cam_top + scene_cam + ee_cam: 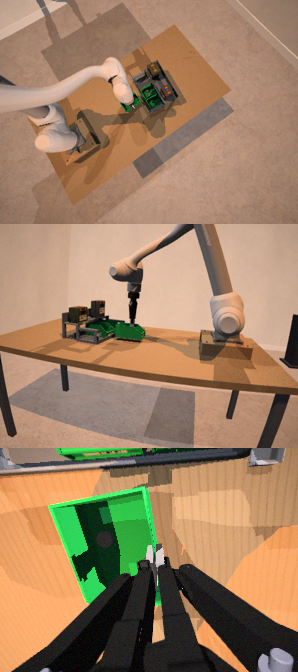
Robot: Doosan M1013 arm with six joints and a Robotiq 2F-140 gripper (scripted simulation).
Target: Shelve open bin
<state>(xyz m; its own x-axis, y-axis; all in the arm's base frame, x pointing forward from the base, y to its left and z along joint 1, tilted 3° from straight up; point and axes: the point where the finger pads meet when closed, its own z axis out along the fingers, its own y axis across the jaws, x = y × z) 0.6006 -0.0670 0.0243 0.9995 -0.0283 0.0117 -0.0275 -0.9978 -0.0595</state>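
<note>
gripper [155,559] pinched on green bin's [107,543] side wall — just above table [171,368]

Arm [214,261] formed of smooth off-white rounded links with bulbous joint housings; grey "DOOSAN" lettering seen on upper link. Claw [154,561] built of black linkage bars, tipped by pale pads [149,553]. Grey foot bolted onto tan block [207,347].

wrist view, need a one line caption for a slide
Wrist view: the gripper pinches the side wall of the green bin just above the wooden table, with the shelf just ahead.
</note>
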